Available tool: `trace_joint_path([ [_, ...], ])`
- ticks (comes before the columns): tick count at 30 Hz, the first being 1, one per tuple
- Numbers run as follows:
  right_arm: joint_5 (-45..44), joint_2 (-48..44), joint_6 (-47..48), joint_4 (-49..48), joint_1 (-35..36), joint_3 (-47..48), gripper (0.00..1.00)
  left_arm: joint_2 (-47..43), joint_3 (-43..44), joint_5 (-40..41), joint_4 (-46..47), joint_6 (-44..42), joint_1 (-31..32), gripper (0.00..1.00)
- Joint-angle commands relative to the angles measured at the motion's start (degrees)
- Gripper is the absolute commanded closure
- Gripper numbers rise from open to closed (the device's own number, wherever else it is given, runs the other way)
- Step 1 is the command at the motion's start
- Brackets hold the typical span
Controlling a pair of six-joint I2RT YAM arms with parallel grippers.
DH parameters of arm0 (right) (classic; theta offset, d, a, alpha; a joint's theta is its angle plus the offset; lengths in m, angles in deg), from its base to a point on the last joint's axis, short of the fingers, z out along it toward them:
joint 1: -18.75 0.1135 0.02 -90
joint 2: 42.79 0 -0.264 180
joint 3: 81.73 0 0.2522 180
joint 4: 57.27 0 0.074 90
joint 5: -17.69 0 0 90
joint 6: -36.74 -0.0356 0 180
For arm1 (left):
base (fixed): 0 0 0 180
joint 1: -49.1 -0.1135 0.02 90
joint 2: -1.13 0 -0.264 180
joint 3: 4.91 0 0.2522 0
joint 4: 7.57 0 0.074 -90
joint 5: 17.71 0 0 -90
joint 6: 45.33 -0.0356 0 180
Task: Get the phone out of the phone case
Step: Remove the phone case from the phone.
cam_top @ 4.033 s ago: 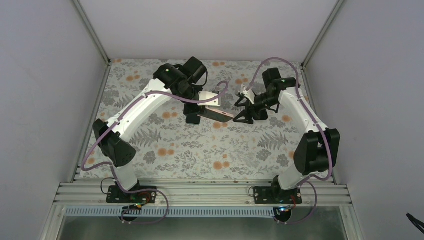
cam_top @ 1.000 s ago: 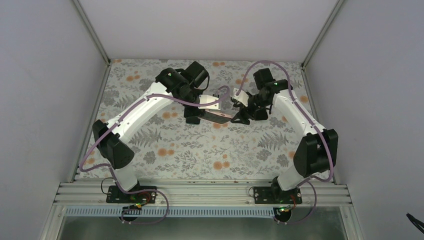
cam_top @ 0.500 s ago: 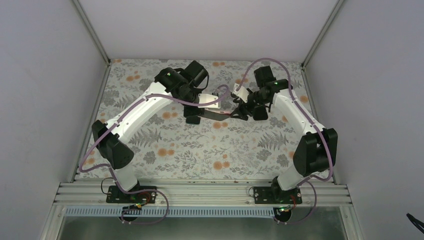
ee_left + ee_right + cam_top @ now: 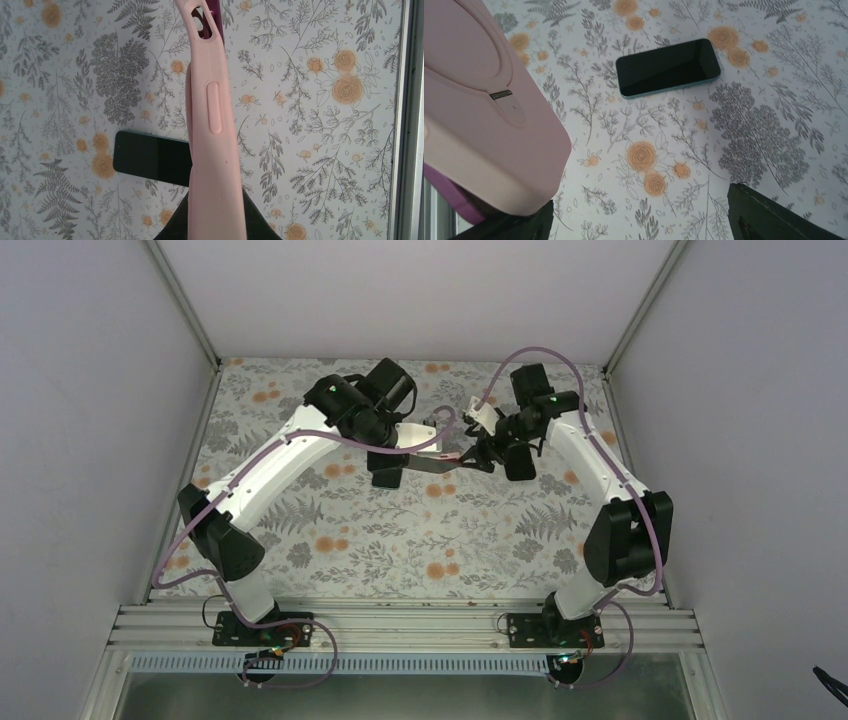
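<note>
The pink phone case (image 4: 212,125) is held edge-on in my left gripper (image 4: 215,232), which is shut on its near end; the case hangs above the table. In the top view the case (image 4: 440,461) runs rightward from my left gripper (image 4: 400,453). The black phone (image 4: 150,158) lies flat on the floral table below the case, screen up, out of the case; it also shows in the right wrist view (image 4: 667,67) and the top view (image 4: 385,476). My right gripper (image 4: 644,225) is open with its jaws wide apart. The case's free end (image 4: 484,115) sits by its left finger (image 4: 524,227). In the top view the right gripper (image 4: 478,456) is at the case's right end.
The floral table cloth (image 4: 430,540) covers the floor of the cell. Grey walls enclose it on three sides, with metal corner posts (image 4: 185,305) at the back. A table edge strip (image 4: 412,120) runs along the right of the left wrist view.
The right gripper has moved back and slightly left along the case's right end. The case has turned a little in the left gripper. The phone has stayed on the table.
</note>
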Motion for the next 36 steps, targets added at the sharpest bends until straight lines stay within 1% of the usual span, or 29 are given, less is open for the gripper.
trace_joint_path([
  [1, 15.0, 1.1, -1.8, -8.3, 2.2, 3.4, 0.13, -2.0, 2.6, -13.7, 7.8, -2.7, 3.5, 0.98],
  [5, 22.3, 1.0, -2.6, -8.8, 2.8, 5.6, 0.13, 1.6, 8.2, -15.0, 8.7, -2.7, 3.4, 0.98],
  [7, 26.7, 1.6, -2.7, -7.6, 3.1, 7.6, 0.14, 2.5, 9.2, -15.0, 10.5, -2.6, 3.4, 0.98],
  [9, 30.7, 3.7, 0.0, -2.5, 4.2, 11.0, 0.13, 2.5, 8.7, -14.1, 14.1, -2.3, 3.0, 0.98],
  [11, 34.3, 7.3, 8.2, 7.0, 6.0, 15.0, 0.13, 1.8, 7.6, -13.6, 19.2, -1.6, 1.9, 0.98],
  [13, 37.2, 9.8, 15.7, 17.0, 8.2, 17.5, 0.11, 0.4, 5.2, -13.5, 28.2, 0.0, 0.3, 0.98],
  [14, 38.4, 10.6, 17.8, 18.8, 9.2, 17.7, 0.1, -0.5, 3.4, -12.6, 33.0, 1.0, -0.3, 0.98],
  [16, 39.1, 10.8, 19.4, 18.9, 11.3, 16.6, 0.1, -1.3, 0.8, -9.6, 40.3, 1.7, -0.5, 0.98],
  [20, 39.0, 11.4, 17.5, 16.7, 15.8, 16.2, 0.11, 0.4, -0.1, -3.2, 48.0, 3.2, -0.9, 0.98],
  [23, 40.5, 11.6, 12.5, 12.9, 18.3, 16.9, 0.13, 0.4, -4.4, 3.2, 56.6, 3.5, -1.3, 0.98],
  [25, 40.6, 11.9, 9.6, 10.4, 19.8, 16.7, 0.14, -0.3, -6.6, 6.0, 62.7, 4.4, -1.7, 0.98],
  [28, 41.4, 12.8, 7.4, 8.6, 20.8, 15.9, 0.16, 0.6, -3.5, 10.1, 65.3, 4.9, -1.8, 0.98],
  [29, 42.2, 13.2, 7.4, 8.8, 20.8, 15.6, 0.19, 1.1, -2.0, 11.1, 65.0, 4.7, -1.8, 0.98],
  [30, 42.9, 13.7, 8.2, 9.6, 20.8, 15.8, 0.25, 1.6, -0.8, 12.1, 64.8, 4.3, -1.8, 0.98],
  [33, 43.7, 15.4, 12.6, 15.1, 20.9, 17.8, 0.49, 1.3, -1.1, 13.8, 65.6, 2.9, -2.3, 0.98],
  [34, 43.6, 15.7, 14.1, 17.1, 20.9, 18.7, 0.55, 0.7, -2.5, 13.7, 66.5, 2.5, -2.6, 0.98],
  [36, 43.8, 15.7, 15.3, 18.9, 20.8, 19.1, 0.61, -0.7, -5.4, 14.1, 68.8, 1.5, -2.9, 0.98],
])
